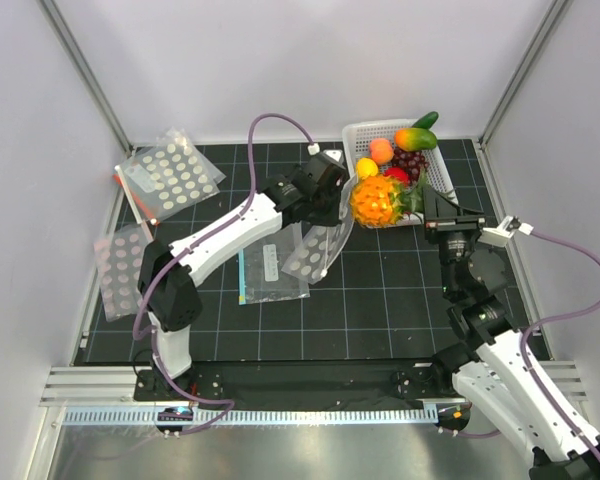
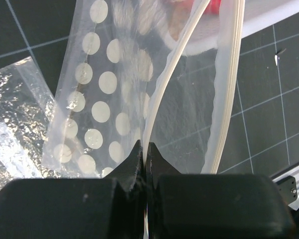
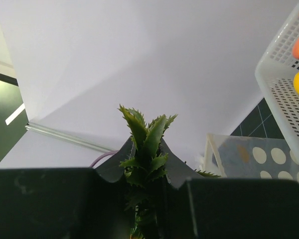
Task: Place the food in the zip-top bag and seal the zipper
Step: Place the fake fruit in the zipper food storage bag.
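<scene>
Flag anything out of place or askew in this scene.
The far spare dotted bag lies tilted at the mat's left; the near spare dotted bag overhangs that edge. Nothing looks spilled or damaged.

Orange pineapple point(image 1: 375, 200), held by its green crown, just beside the open-mouthed dotted zip-top bag point(image 1: 315, 258).

Black gridded mat point(image 1: 380, 290) covers the table. White basket point(image 1: 360, 130) sits on it upper right. One dotted bag point(image 1: 170, 175) lies flat upper left, a second dotted bag point(image 1: 120, 265) below it at the left edge, and a plain clear bag point(image 1: 270, 272) lies centre.
</scene>
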`<state>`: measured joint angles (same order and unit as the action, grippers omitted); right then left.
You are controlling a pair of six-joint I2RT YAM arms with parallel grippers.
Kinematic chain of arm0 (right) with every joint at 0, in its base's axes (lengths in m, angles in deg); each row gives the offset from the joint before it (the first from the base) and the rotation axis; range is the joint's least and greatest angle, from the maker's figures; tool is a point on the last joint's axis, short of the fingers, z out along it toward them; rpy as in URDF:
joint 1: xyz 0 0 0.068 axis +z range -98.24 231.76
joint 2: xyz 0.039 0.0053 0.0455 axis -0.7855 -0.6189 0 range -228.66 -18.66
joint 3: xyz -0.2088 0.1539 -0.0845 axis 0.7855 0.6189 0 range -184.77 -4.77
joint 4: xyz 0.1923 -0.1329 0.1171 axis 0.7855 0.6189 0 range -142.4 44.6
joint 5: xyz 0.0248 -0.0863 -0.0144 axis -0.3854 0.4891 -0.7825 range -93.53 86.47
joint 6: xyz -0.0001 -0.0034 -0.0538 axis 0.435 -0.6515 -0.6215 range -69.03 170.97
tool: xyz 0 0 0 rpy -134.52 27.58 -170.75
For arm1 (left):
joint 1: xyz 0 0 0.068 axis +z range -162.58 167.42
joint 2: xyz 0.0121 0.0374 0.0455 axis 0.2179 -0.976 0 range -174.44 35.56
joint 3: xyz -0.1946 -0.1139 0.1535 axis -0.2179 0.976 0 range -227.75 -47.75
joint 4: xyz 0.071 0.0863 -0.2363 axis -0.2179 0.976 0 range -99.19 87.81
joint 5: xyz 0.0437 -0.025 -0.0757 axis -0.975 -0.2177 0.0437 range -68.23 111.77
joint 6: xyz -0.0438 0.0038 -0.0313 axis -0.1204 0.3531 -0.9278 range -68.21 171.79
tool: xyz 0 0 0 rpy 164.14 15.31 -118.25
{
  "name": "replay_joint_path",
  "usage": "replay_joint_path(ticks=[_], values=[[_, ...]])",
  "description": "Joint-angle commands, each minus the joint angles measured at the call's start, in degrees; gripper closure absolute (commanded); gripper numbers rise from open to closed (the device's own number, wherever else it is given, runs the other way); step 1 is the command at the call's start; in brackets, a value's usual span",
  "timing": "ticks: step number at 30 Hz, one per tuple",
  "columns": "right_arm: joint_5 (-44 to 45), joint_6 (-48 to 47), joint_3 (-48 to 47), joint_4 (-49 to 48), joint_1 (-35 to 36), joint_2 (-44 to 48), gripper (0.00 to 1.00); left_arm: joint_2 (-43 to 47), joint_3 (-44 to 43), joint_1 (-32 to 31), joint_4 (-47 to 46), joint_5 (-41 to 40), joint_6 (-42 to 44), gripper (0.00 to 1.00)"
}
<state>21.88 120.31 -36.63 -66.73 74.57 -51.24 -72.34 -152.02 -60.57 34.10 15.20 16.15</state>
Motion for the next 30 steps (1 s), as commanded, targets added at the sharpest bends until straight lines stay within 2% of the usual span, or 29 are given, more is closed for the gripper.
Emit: replay_joint_path(ticks=[1, 5, 17, 23, 27, 30], values=[[-0.1, 3.7, 0.6, -8.3, 0.2, -2.7, 0.99, 1.3, 1.8, -0.3, -4.3, 3.3, -1.1, 1.0], [-1.3, 6.1, 2.9, -12.1, 0.2, -5.4, 0.99, 4.4, 5.3, -0.3, -9.4, 4.5, -2.8, 1.0], [-3.3, 9.9, 7.0, -18.1, 1.4, -12.5, 0.99, 13.2, 11.5, 0.3, -14.4, 5.7, -5.2, 1.0], [6.0, 1.2, 4.8, -14.7, 10.0, -12.3, 0.99, 14.6, 12.6, 1.1, -14.0, 4.6, -4.4, 1.0], [12.3, -3.0, 3.6, -12.1, 12.7, -12.9, 0.99, 14.6, 12.6, 1.1, -13.1, 3.3, -3.7, 1.0], [14.5, -5.1, 2.1, -10.4, 13.4, -15.3, 0.99, 14.0, 11.5, 1.1, -11.8, 5.5, -2.7, 1.0]])
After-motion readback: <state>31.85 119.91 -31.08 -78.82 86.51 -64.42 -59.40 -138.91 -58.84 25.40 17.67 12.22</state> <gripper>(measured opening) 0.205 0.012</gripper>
